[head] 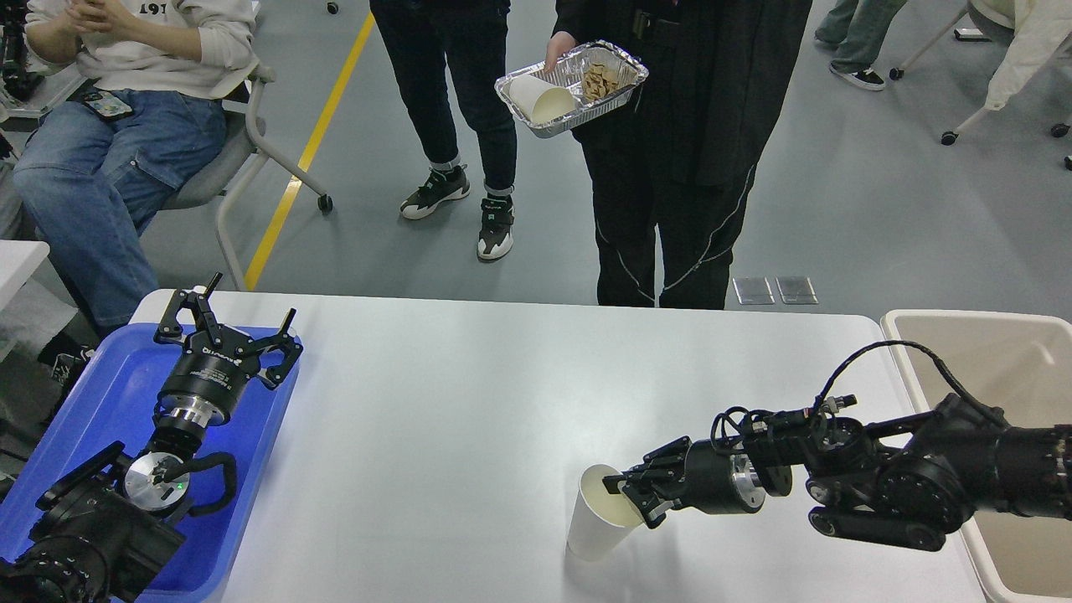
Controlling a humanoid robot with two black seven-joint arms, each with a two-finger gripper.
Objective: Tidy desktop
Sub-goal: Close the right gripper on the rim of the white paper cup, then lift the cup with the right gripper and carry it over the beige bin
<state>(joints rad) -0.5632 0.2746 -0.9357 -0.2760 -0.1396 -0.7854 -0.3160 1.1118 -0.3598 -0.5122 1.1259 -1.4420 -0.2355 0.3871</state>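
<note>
The light grey-white desktop (452,419) fills the lower middle of the head view. A white paper cup (596,526) stands tilted on it at the lower right of centre. My right gripper (630,496) is shut on the cup's rim, one finger inside the cup and one outside. The cup leans to the right and looks partly lifted. My left gripper (228,328) is open and empty above the far end of the blue tray (100,402).
A beige bin (988,352) stands at the table's right end. A person at the far table edge holds a foil tray (573,85) with a paper cup and scraps. More people and a chair (243,151) are at the back left.
</note>
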